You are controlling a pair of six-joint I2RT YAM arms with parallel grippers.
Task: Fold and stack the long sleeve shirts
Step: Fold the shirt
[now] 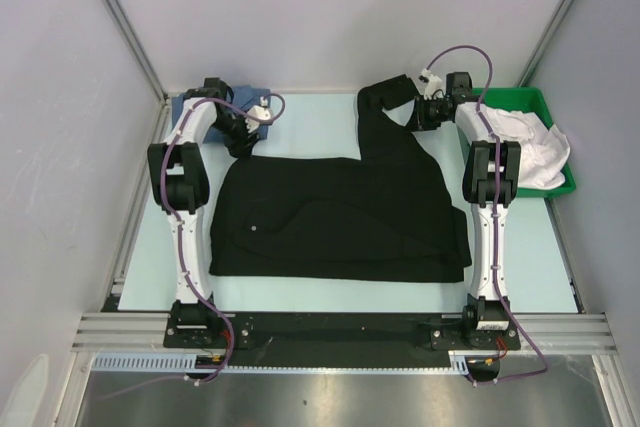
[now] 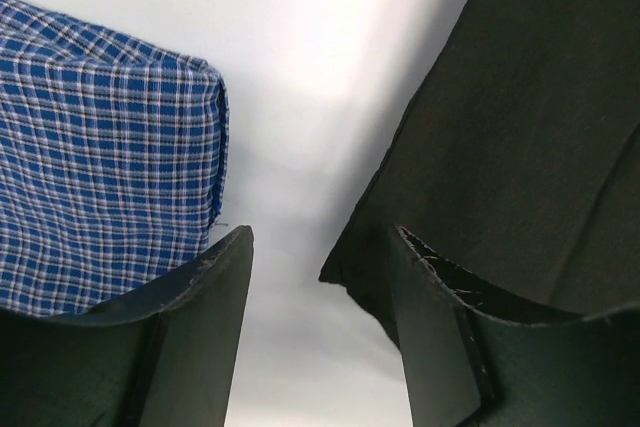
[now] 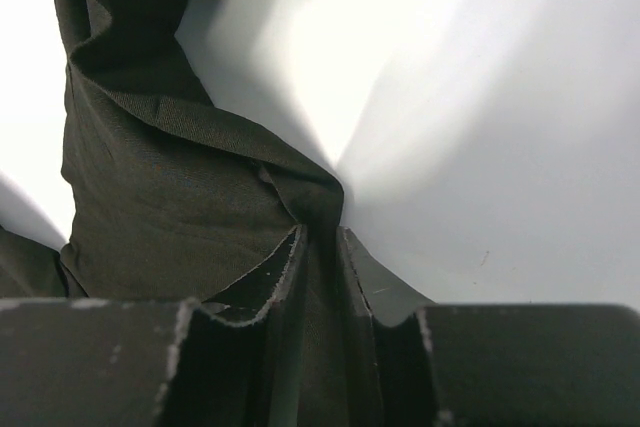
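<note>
**Bringing the sleeve in across the black shirt**

Folding is under way on the black shirt (image 1: 340, 217), which lies spread flat across the middle of the desk (image 1: 320, 127). One sleeve (image 1: 385, 97) runs away from the body toward the far right corner. The right gripper (image 3: 320, 237) is pressed together on a ridge of this sleeve's cloth, and the fabric creases and twists where it enters the jaws.

The left gripper (image 2: 320, 235) is spread and holds nothing. It sits low at the shirt's far left corner, with one finger over the black hem; whether it touches the cloth I cannot tell. The blue checked shirt (image 2: 100, 147) lies already folded just beside it, at the far left of the desk and apart from the black one.

The step in hand looks like laying the sleeve over the shirt's body. To do it well:

- Lift only enough to clear the desk, so the sleeve does not drag the flat body with it.
- Carry it inward in one line, letting the twist near the jaws fall out before setting down.
- Use the left gripper to pin or pinch its corner, which would stop the body creeping.
- Keep clear of the green bin (image 1: 520, 102) and its white cloth (image 1: 530, 147) at the right.

The main risk is a bunched fold, since the pinch takes in a gathered ridge and not a clean edge.
</note>
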